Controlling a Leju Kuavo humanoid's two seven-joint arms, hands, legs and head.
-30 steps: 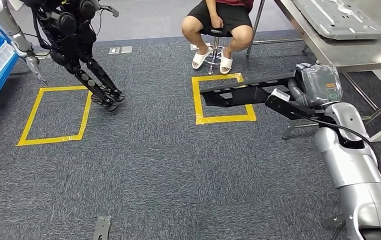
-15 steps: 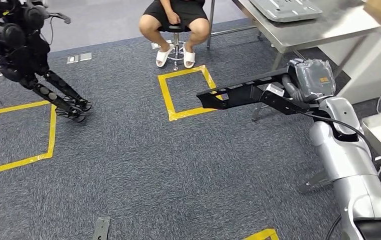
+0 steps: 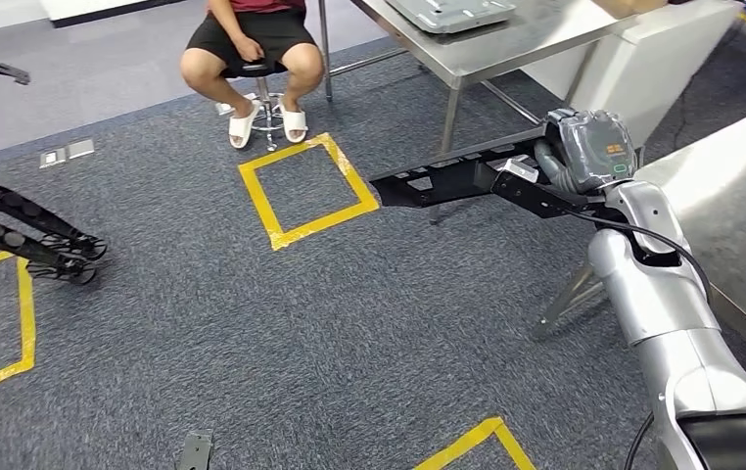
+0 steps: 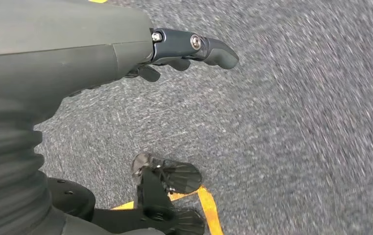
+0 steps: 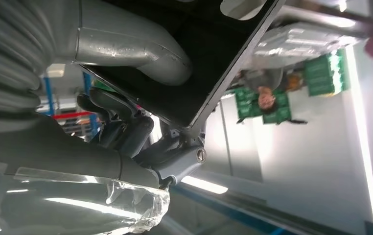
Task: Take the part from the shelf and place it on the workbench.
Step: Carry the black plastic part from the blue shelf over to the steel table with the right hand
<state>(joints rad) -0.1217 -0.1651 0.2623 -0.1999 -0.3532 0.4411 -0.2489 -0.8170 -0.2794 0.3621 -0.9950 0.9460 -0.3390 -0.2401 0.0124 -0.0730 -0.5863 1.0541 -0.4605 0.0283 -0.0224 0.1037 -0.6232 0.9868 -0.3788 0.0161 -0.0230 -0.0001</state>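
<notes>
Fingers (image 5: 126, 132) of the right hand (image 3: 570, 157) curl round one end of the long black part (image 3: 447, 179), with the thick thumb (image 5: 140, 54) pressed on its other side, so the part is held tight. From the head view the part sticks out flat from the hand, up in the air over the grey carpet (image 3: 349, 323). Its far tip hangs just beside one corner of a yellow tape square (image 3: 305, 191) on the floor. The hand end is near a leg of the metal table (image 3: 506, 44), below the table's front edge. A flat grey tray (image 3: 447, 12) lies on that table. A second metal table (image 3: 731, 196) has its edge close by the right arm.

The left hand (image 4: 184, 49) hangs low over the carpet. Its dark fingers (image 4: 214, 51) are a little bent and apart, and they hold nothing.

A person (image 3: 252, 49) sits on a stool just past the yellow square. Another robot's black legs (image 3: 26, 235) stand far off to the left, next to more yellow tape (image 3: 17, 323). Between the part and those legs the carpet is wide and bare.
</notes>
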